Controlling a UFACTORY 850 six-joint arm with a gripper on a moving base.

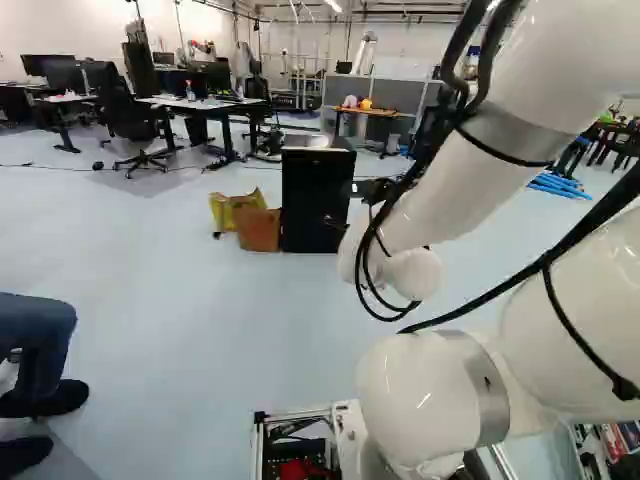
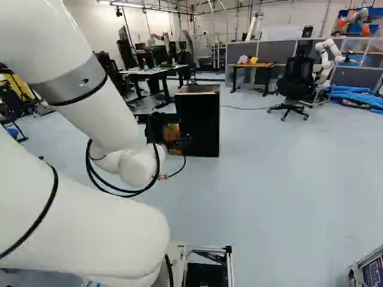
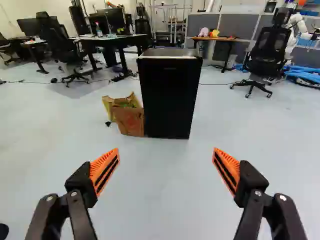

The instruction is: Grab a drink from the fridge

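Two spread fingers stand nearest the lens in the wrist view, their black links cut off by its edge. They belong to the claw (image 2: 169, 133), which is released, with nothing between its orange pads (image 3: 104, 172). In both base views the white arm (image 1: 460, 200) hides part of the claw, and its black body is hard to make out against the fridge (image 3: 169, 95).

The black fridge stands upright on the floor (image 3: 150, 185), ahead of the claw and well apart from it. Any drink inside is hidden by its dark walls; I can't make out a handle. Beside it, on its left, sits a brown carton (image 3: 129, 121), largely hidden in the right base view, with a yellow bag (image 3: 109, 105) partly behind the carton.

Farther off, a wooden worktop (image 3: 227, 39) carries small pink and yellow things, too small to name. Right of it stands an office chair (image 3: 266, 55), partly covering another robot (image 3: 298, 31).
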